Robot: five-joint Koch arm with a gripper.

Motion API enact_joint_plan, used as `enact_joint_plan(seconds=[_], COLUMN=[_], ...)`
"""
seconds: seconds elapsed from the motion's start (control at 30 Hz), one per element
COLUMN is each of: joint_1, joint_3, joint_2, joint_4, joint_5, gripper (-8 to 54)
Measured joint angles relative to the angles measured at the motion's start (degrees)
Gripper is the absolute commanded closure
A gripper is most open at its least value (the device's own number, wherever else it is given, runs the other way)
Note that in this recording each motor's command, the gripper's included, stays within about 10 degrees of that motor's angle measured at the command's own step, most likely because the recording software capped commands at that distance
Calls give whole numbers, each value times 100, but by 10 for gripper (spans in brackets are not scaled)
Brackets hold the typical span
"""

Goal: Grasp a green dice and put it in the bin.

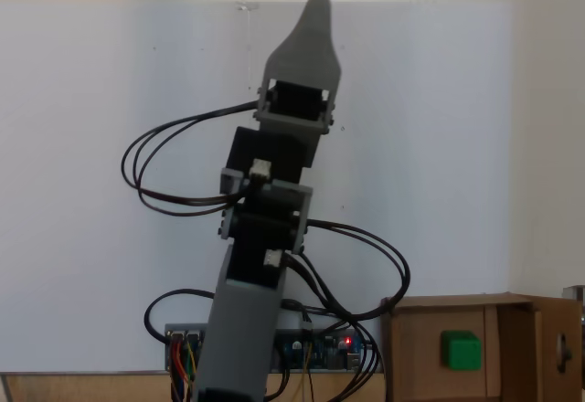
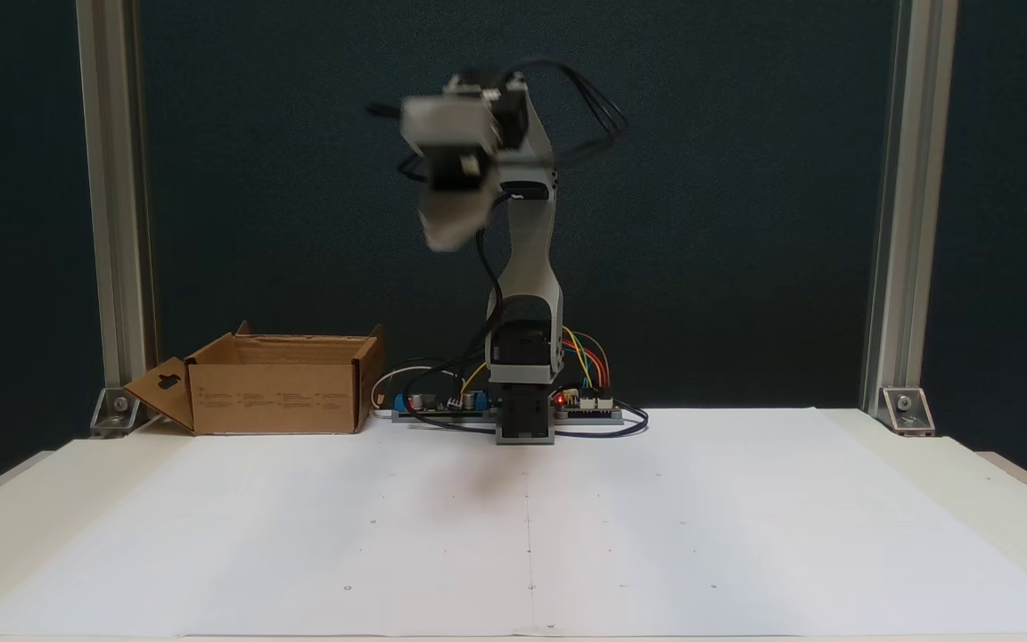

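White paper (image 2: 531, 535) covers the worktop (image 2: 968, 446); beyond, the green dice (image 1: 461, 350) lies inside the bin (image 1: 411, 347), delivered, while the raised hand (image 1: 315, 14) is blurred, its jaws unreadable.

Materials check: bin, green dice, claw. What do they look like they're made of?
Bin: brown corrugated cardboard, matte, with folded flaps and printed text on the front wall.
Green dice: likely plastic or foam; uniform bright green, rounded corners, too small to tell gloss. It sits inside the bin.
Claw: grey matte plastic, probably 3D-printed; blurred in the front view, so that is a guess.
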Motion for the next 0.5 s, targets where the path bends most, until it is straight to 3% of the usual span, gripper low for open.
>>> enact_joint_plan(seconds=[0.5], joint_1=[-1081], joint_3=[2821], joint_2=[870], joint_4=[-2303], joint_5=[9], gripper=[18])
